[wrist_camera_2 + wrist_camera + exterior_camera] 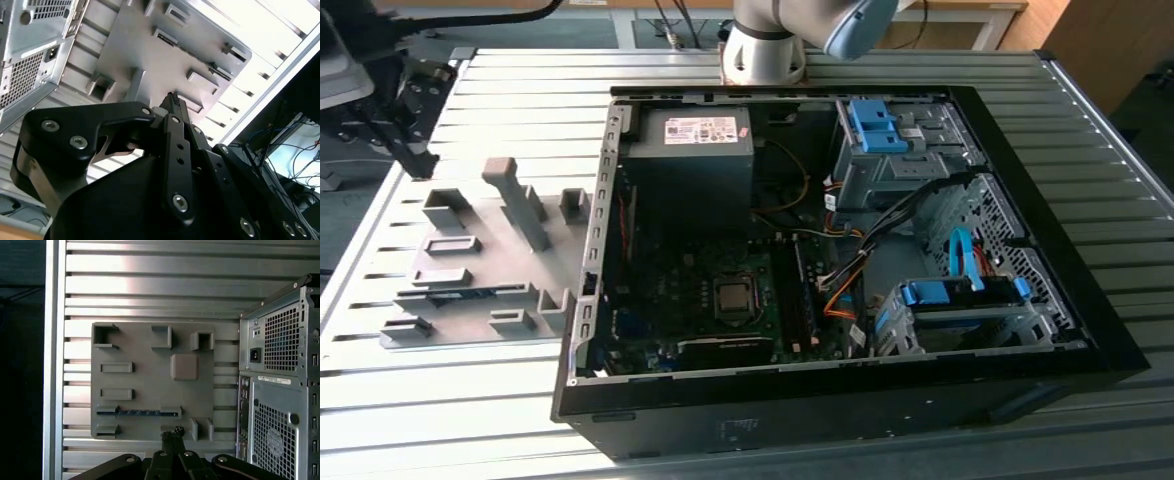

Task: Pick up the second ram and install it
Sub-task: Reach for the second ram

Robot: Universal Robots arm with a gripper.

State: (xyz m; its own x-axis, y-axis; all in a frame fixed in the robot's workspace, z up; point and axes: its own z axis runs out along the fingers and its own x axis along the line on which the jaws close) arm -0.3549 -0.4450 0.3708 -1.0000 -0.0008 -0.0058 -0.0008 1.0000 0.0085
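Near the gripper [173,432] — seemingly untouched — lies the second ram [138,413].

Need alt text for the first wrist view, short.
The second ram sits on edge in a slot of the grey fixture plate, with the hand shut and empty near it. The plate lies on a slatted metal table, beside the rear of a computer case.
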